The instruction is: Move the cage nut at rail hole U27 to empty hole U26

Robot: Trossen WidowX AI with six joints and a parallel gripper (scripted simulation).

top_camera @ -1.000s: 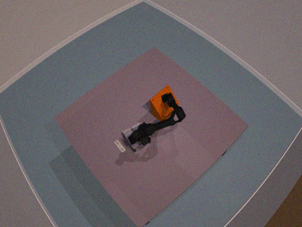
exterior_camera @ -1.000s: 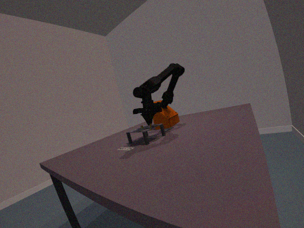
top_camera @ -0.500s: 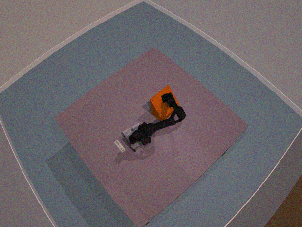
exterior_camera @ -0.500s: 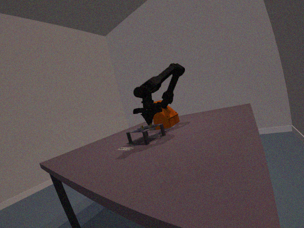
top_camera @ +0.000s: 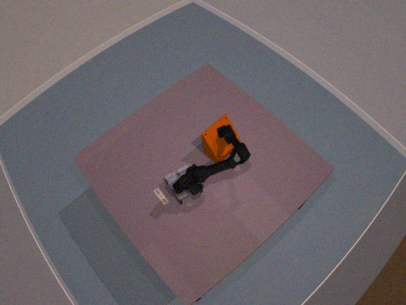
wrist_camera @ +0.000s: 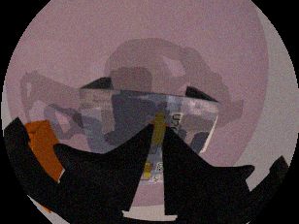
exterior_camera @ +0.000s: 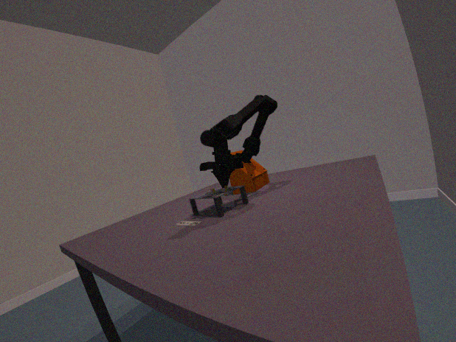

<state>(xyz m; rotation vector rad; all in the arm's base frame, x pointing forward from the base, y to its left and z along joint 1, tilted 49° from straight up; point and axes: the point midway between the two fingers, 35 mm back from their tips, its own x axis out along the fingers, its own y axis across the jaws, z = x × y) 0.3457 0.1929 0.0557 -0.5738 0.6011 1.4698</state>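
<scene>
Evidently the gripper (top_camera: 177, 192) (exterior_camera: 224, 187) (wrist_camera: 159, 126) is closed down on something, and that something is a yellow cage nut (wrist_camera: 159, 128), pinched between the tips of its two dark fingers. In the wrist view the nut sits just above the middle of the frame's lower half, its long side running nearly up and down, over the pale metal rail plate (top_camera: 171, 177) (exterior_camera: 203, 197) (wrist_camera: 97, 112). It looks to be at or just above the plate, though the picture is grainy and I cannot tell whether it touches or sits in a hole.

A second yellow nut (wrist_camera: 148, 170) shows lower in the wrist view, in the narrow gap between the fingers as seen from there, near small printed labels on the plate. A larger marking beginning with "U2" stands just right of the held nut; its last character is hard to read.

In the exterior view the plate stands on short dark legs (exterior_camera: 218, 207) near the center of the frame, with the gripper pointing down at it from above. The black arm (top_camera: 210, 169) (exterior_camera: 243, 115) rises from there toward the upper right and bends back down to an orange block (top_camera: 213, 139) (exterior_camera: 250, 178) (wrist_camera: 45, 146) behind the plate. A white label strip (top_camera: 160, 196) (exterior_camera: 188, 223) lies flat on the mauve table (top_camera: 230, 236) (exterior_camera: 266, 250), left of and below the plate in the exterior view.
</scene>
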